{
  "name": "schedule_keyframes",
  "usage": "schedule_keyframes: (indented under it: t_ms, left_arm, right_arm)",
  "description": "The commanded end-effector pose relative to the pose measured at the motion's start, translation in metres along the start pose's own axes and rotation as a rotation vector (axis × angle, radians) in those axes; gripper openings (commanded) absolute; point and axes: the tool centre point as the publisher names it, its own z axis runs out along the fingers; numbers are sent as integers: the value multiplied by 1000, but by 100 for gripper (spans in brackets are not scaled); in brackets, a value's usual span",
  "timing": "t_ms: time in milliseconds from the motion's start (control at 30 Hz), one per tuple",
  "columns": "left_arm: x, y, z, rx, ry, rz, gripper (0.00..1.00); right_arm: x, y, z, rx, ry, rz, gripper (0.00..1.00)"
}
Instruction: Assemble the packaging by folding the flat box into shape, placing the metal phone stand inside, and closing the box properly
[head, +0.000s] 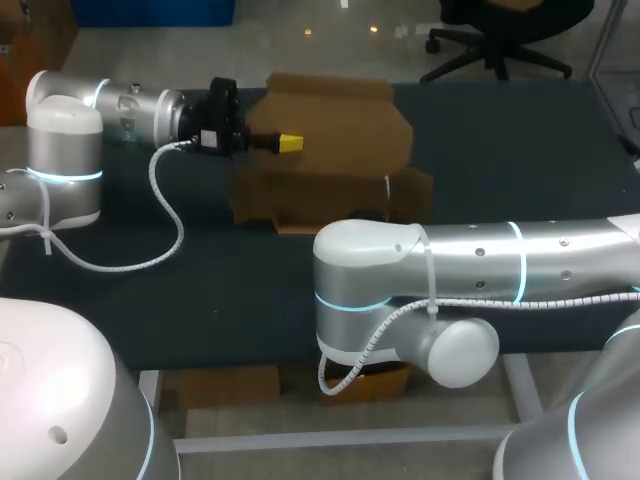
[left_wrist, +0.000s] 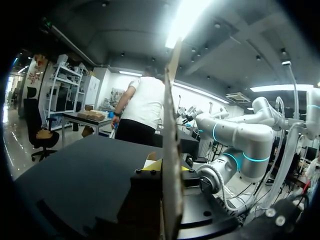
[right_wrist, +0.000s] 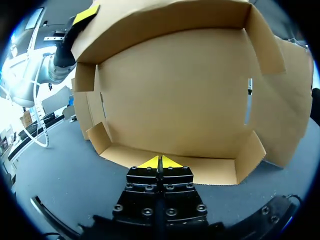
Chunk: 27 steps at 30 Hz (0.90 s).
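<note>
Box (head: 330, 140) of brown cardboard stands partly folded on the dark surface (head: 200, 300), with its walls raised and its open inside facing the right end effector (right_wrist: 160, 162). The left end effector (head: 288, 143) reaches in level from the side and is clamped on the box: in the left wrist view a thin flap (left_wrist: 170, 125) runs edge-on between the fingers, with a yellow tip showing on each side of it. That flap is the box's upper one, standing above the open cavity. The right end effector sits low in front of the box, its two yellow tips pressed together with only a thin line between them, right at the low near wall (right_wrist: 200, 170); I cannot tell whether they touch it. Ahead of the tips lies the back panel, with a slot on each side. In the head view the right arm (head: 480, 265) lies across the surface and hides its own end effector.
</note>
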Motion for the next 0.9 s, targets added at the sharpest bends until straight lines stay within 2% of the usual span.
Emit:
schedule_keyframes:
  t_ms: [33, 533, 900]
  left_arm:
    - [-1, 7, -1, -5, 6, -2, 0]
    - [4, 16, 1, -12, 19, -20, 0]
    - [5, 13, 0, -9, 11, -8, 0]
  right_arm:
    - [1, -4, 2, -1, -6, -1, 0]
    - [1, -4, 2, -1, -6, -1, 0]
    - [1, -4, 2, -1, -6, -1, 0]
